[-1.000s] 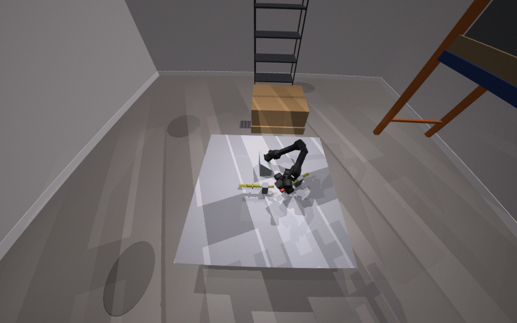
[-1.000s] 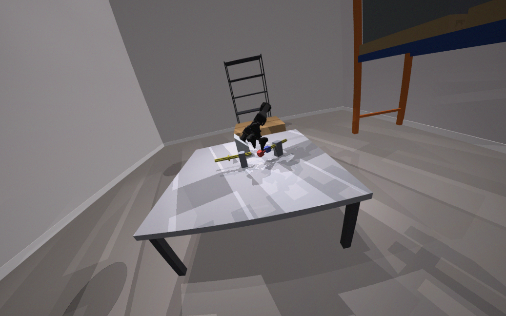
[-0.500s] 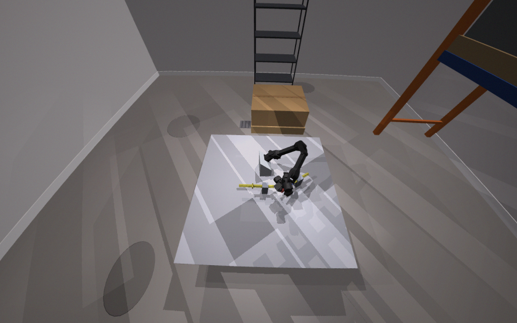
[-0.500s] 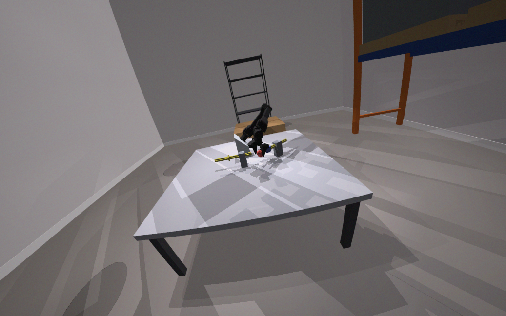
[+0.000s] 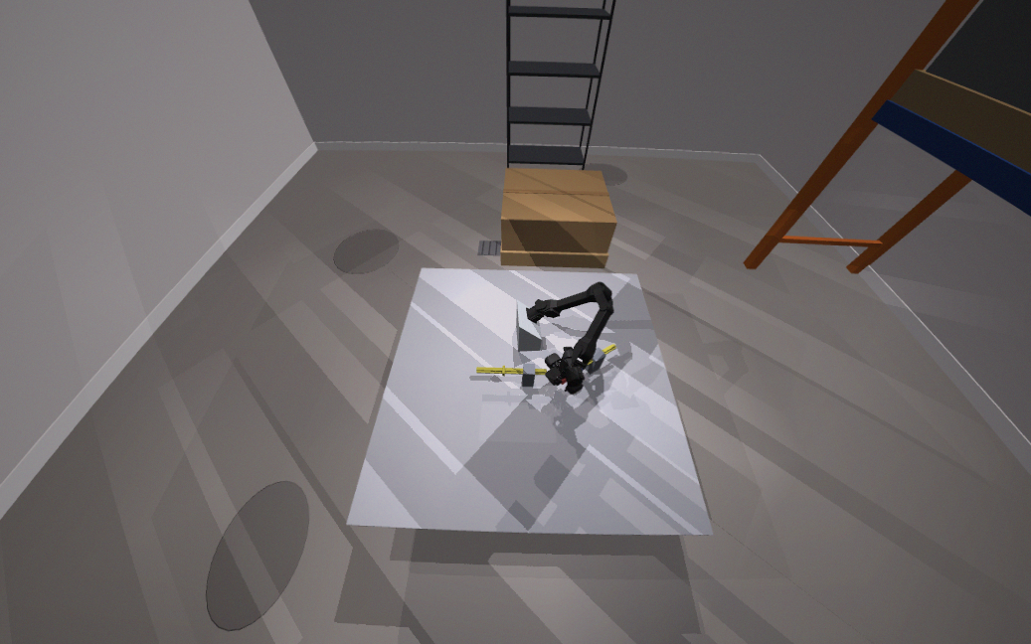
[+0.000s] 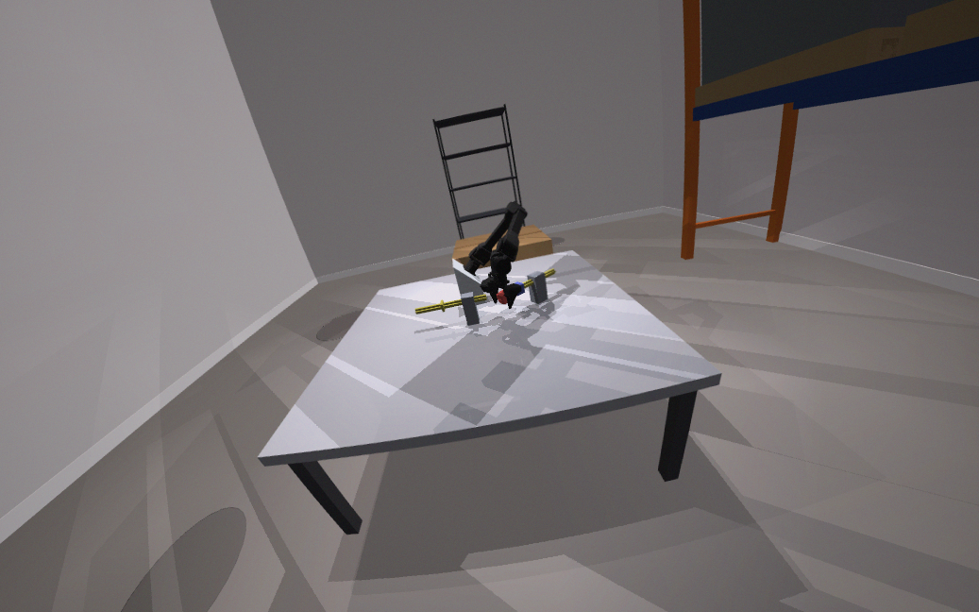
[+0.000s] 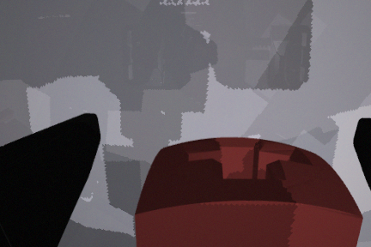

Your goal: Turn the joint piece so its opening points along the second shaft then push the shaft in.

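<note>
The gripper [image 5: 565, 384] [image 6: 502, 301] [image 7: 227, 129] is open, its fingers on either side of the red joint piece [image 5: 564, 381] [image 6: 501, 296] [image 7: 223, 226], with nothing clamped. A blue hinge part [image 6: 520, 287] joins the red piece to the fixed yellow shaft [image 5: 609, 348] [image 6: 550, 272], held in the right grey block [image 5: 599, 363] [image 6: 538, 288]. The second yellow shaft [image 5: 490, 371] [image 6: 427, 308], with a collar, runs through the left grey block [image 5: 528, 376] [image 6: 470, 311]. Its inner end is close to the gripper. I cannot tell exactly where the red piece's opening points.
A grey wedge-shaped stand [image 5: 529, 340] is behind the left block, beside the arm's base. The white table [image 5: 438, 480] [image 6: 371, 396] carries everything. A cardboard box [image 5: 557, 236] and a black shelf rack [image 5: 555, 70] are behind the table.
</note>
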You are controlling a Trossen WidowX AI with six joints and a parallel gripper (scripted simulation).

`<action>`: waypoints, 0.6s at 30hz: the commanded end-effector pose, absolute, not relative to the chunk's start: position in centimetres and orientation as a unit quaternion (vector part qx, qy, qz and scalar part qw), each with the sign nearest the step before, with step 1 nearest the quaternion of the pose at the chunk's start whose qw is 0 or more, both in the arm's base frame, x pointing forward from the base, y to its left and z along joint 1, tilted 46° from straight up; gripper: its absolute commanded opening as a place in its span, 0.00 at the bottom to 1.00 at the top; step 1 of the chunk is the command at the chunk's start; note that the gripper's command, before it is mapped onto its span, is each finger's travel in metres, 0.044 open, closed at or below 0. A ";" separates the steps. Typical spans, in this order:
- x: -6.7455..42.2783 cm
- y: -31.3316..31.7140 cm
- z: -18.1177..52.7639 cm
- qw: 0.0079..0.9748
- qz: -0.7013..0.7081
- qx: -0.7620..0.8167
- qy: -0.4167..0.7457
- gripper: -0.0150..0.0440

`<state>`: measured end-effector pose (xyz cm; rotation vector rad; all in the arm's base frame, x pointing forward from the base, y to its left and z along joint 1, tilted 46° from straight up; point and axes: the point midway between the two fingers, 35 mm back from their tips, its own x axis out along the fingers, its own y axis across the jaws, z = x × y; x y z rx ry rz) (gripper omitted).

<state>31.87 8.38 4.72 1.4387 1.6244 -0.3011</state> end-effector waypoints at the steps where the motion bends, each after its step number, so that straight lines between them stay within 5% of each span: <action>1: 31.8 8.9 4.1 0.455 -0.123 0.585 0.660 1.00; 3: 31.8 8.9 4.1 0.455 -0.123 0.585 0.660 1.00; 13: 31.8 8.9 4.1 0.455 -0.123 0.585 0.660 0.56; 18: 31.8 8.9 4.1 0.455 -0.123 0.585 0.660 0.56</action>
